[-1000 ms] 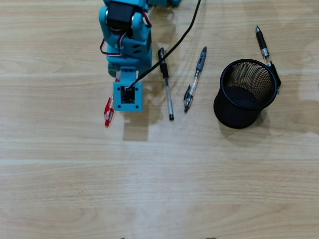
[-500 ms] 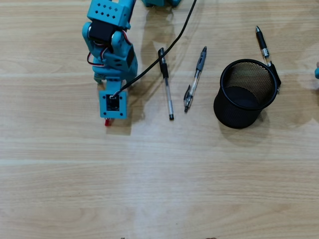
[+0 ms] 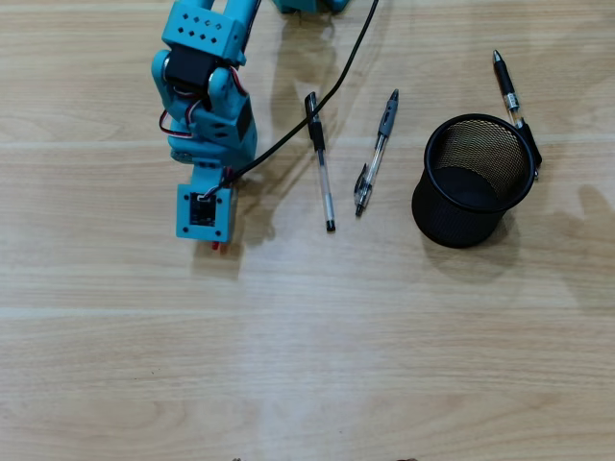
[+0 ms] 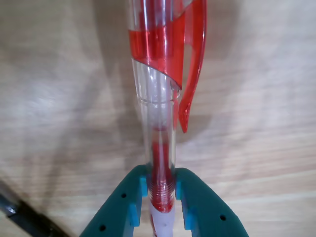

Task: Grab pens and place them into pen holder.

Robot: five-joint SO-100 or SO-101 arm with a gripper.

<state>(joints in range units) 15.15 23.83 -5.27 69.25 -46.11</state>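
In the overhead view I see the gripper (image 3: 217, 240) almost wholly hidden under the arm's blue wrist block, with only a red sliver of the red pen (image 3: 219, 247) showing at its lower edge. Two black pens lie well to the right on the wooden table (image 3: 384, 336), the nearer black pen (image 3: 321, 163) and the grey-grip pen (image 3: 375, 156). The pen holder (image 3: 471, 182) stands farther right, a fourth pen (image 3: 508, 92) beside its far rim. In the wrist view the gripper (image 4: 160, 190) is closed on the red pen (image 4: 158, 98), the teal fingertips (image 4: 183, 195) pinching the clear barrel low down, most of its length and the clip beyond the jaws. I judge the risks thus: the smooth barrel may pivot or slip in so narrow a pinch, and a long overhang may strike the holder's rim on approach.
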